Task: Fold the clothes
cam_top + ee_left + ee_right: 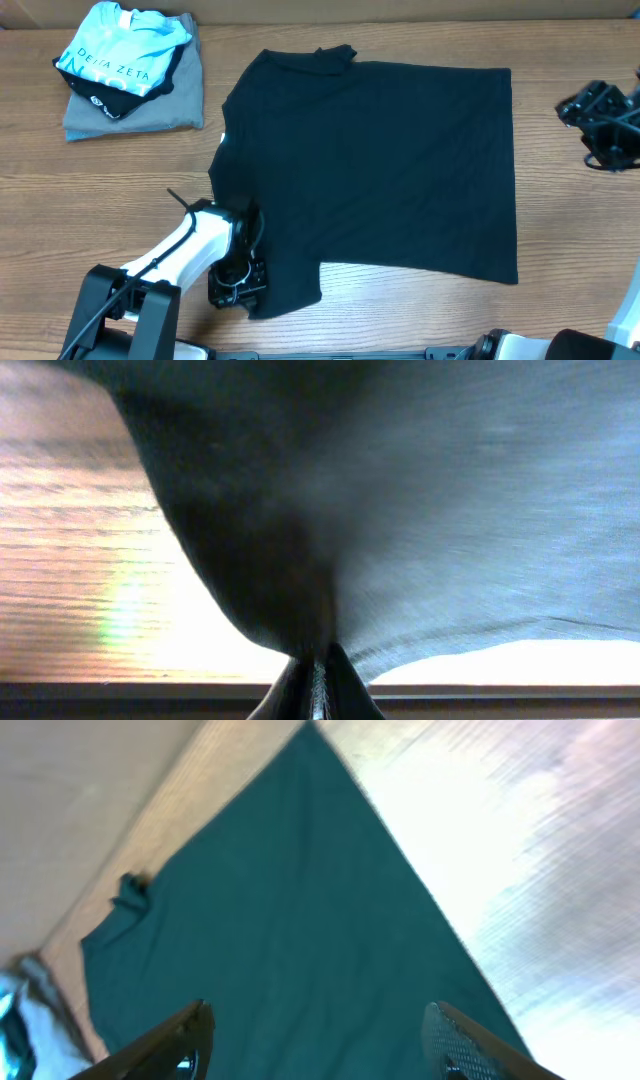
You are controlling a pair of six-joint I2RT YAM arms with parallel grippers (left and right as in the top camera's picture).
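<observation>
The clothes, a plain black T-shirt [380,170], lie spread flat across the middle of the wooden table, neck toward the left. My left gripper [245,285] sits at the shirt's near left corner. In the left wrist view it [317,670] is shut on a pinch of the black cloth [420,510], which rises out of the jaws. My right gripper [600,120] hovers off the shirt's right edge. In the right wrist view it [318,1015] is open with nothing between its fingers, and the shirt [290,920] lies below it.
A light blue shirt with dark lettering [120,50] lies on a grey folded shirt [150,105] at the back left corner. Bare wood [100,190] shows left of the black shirt and along the near edge.
</observation>
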